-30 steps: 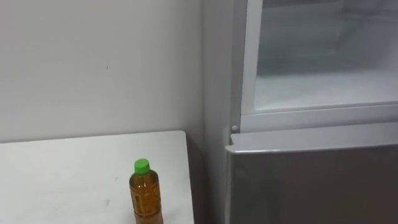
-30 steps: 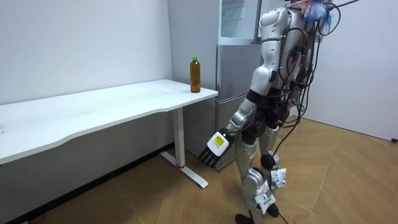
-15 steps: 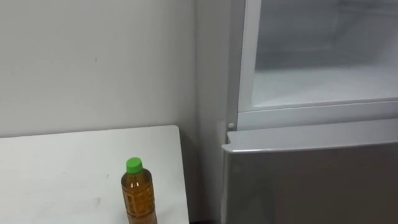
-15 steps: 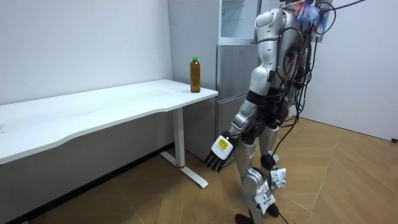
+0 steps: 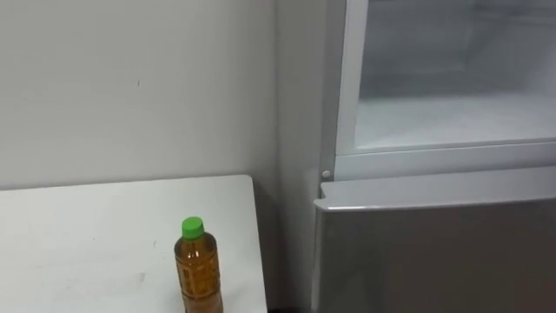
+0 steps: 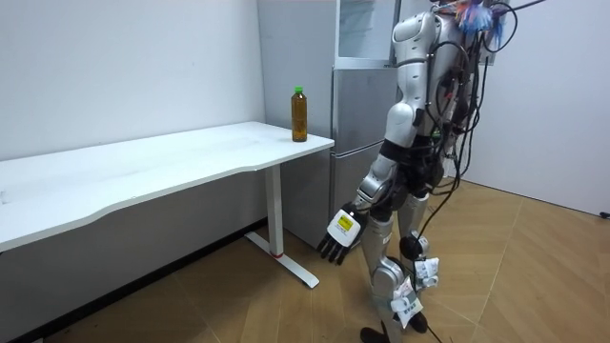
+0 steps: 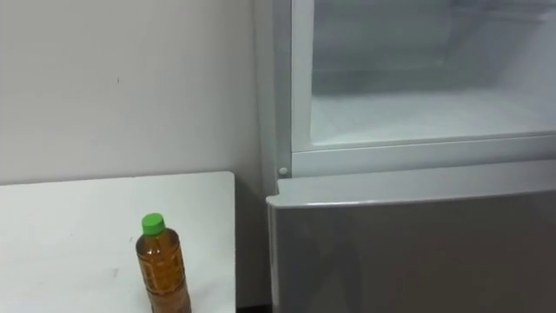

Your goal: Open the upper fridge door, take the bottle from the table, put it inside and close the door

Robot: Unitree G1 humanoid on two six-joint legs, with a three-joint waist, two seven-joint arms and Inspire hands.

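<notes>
Bottle (image 5: 198, 271) stands upright on the tabletop (image 5: 87, 235) beside the fridge (image 5: 434, 248); left hand (image 6: 341, 231) hangs low, fingers loose, empty.

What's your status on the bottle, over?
Left hand low at side, open, empty. Bottle upright on table corner, untouched. Upper fridge open; nothing seen in the way.

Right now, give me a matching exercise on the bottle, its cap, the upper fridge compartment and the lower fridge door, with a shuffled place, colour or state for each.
Things:
1. bottle
2. cap
3. upper fridge compartment
4. lower fridge door

Matches:
A. green
B. shut
C. standing on the white table
D. open

Pairs: 1-C, 2-A, 3-D, 4-B.
</notes>
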